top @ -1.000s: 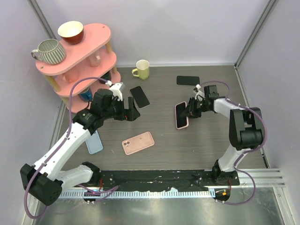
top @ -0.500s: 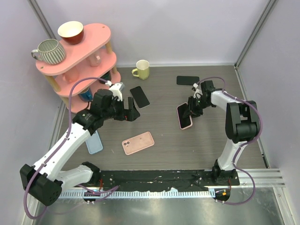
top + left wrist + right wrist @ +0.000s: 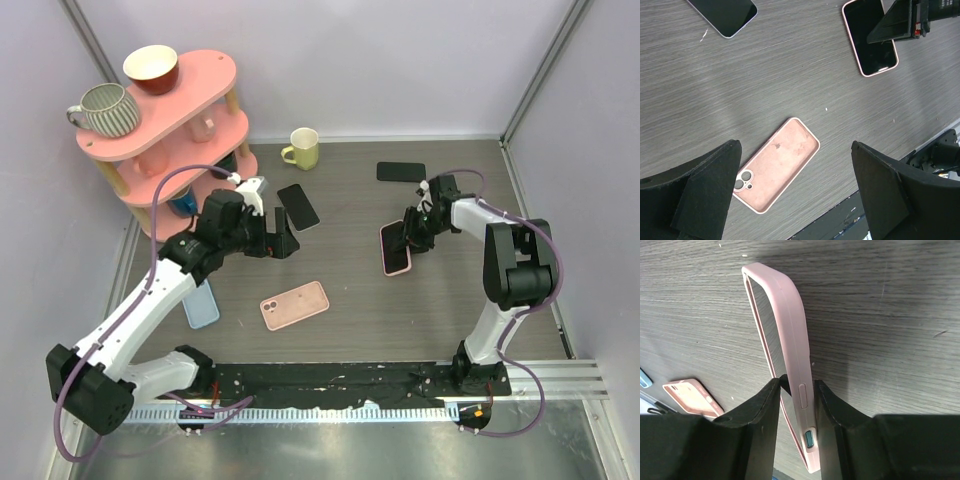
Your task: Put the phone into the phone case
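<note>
A phone with a dark screen, sitting in a pink case (image 3: 394, 248), lies right of the table's middle. My right gripper (image 3: 413, 232) is opening around it. In the right wrist view the fingers (image 3: 796, 385) stand loosely either side of the pink side wall (image 3: 785, 335) near its button, with the far end resting on the table. The cased phone also shows in the left wrist view (image 3: 870, 37). An empty pink case (image 3: 294, 304) lies open side up near the front centre. My left gripper (image 3: 280, 240) is open and empty above the table, and the empty case (image 3: 776, 171) shows below it between the fingers.
A black phone (image 3: 298, 206) lies beside my left gripper and another black phone (image 3: 401, 171) at the back right. A blue case (image 3: 201, 303) lies at the left. A yellow mug (image 3: 302, 148) stands at the back. A pink shelf (image 3: 200, 125) with cups stands at the back left.
My right gripper has shifted the pink-cased phone a little to the right and nearer. The left arm has barely moved.
</note>
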